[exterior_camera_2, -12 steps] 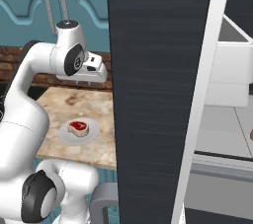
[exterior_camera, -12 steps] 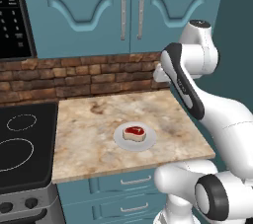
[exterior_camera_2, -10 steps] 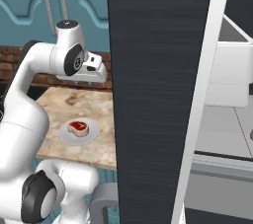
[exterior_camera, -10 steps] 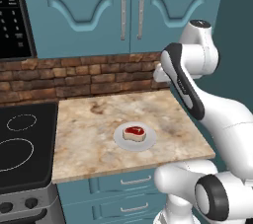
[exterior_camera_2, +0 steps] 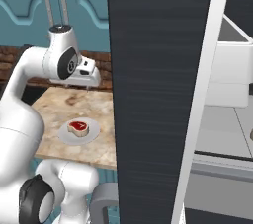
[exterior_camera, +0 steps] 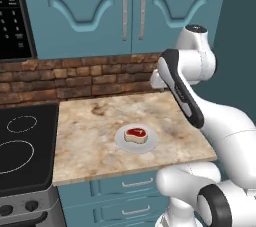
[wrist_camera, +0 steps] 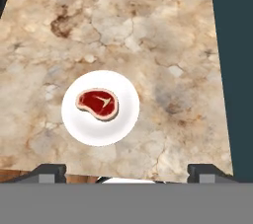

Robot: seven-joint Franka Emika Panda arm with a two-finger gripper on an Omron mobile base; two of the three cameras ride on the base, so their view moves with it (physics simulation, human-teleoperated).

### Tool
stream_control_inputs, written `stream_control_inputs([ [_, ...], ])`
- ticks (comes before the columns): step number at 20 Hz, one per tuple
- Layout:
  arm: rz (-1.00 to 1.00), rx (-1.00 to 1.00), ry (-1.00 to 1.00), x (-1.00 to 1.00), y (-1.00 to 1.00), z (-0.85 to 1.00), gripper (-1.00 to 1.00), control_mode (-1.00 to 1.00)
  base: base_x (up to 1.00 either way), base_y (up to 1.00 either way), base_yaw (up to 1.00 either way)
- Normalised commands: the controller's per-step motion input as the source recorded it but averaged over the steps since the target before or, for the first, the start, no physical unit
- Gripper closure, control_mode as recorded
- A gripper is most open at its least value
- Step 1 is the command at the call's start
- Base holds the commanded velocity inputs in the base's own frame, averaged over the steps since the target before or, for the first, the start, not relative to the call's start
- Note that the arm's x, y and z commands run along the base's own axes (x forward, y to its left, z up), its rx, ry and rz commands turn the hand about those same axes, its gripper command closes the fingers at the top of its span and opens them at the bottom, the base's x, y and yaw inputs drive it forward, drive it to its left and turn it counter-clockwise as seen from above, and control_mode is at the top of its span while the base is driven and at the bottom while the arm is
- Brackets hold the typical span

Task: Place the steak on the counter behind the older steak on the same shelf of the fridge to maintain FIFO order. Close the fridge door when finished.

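One raw steak [exterior_camera: 136, 134] lies at the centre of a white plate [exterior_camera: 150, 142], and the plate rests on the beige marbled worktop [exterior_camera: 90, 136], towards its front edge. At the far left, a black glass stovetop [exterior_camera: 22, 146] adjoins the worktop, with a brick backsplash [exterior_camera: 75, 76] behind and teal wall cupboards [exterior_camera: 105, 11] above; teal drawer fronts [exterior_camera: 125, 183] run below the worktop edge. The steak, red on top with a pale bone mark and a cream-tan rim, sits flat and untouched, evidently staged on the plate so that it can be taken from above. To the right of the plate the white arm folds upward, so that its gripper [exterior_camera_2: 89, 88] hangs well above the worktop's front edge; seen from the hand, the steak [wrist_camera: 97, 104] lies slightly left of centre and the jaws stand wide apart, holding nothing, which suits an approach pose before descent. Further right, in the right base view, the dark charcoal fridge door [exterior_camera_2: 158, 90] stands open towards the camera and hides most of the interior; light-grey shelf panels [exterior_camera_2: 222, 119] show past its pale edge. The older steak cannot be made out there. By this judgement, the pick-up step is yet to begin.
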Motion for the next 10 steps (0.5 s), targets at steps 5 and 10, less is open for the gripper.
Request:
stream_control_inputs([
  [5,0.05,-0.14,0.02,-0.04,1.00,-0.87,-1.00,-1.00,0.00,0.00,0.00],
  [10,0.05,-0.15,0.07,0.05,0.21,-0.65,-1.00,-1.00,0.00,0.00,0.00],
])
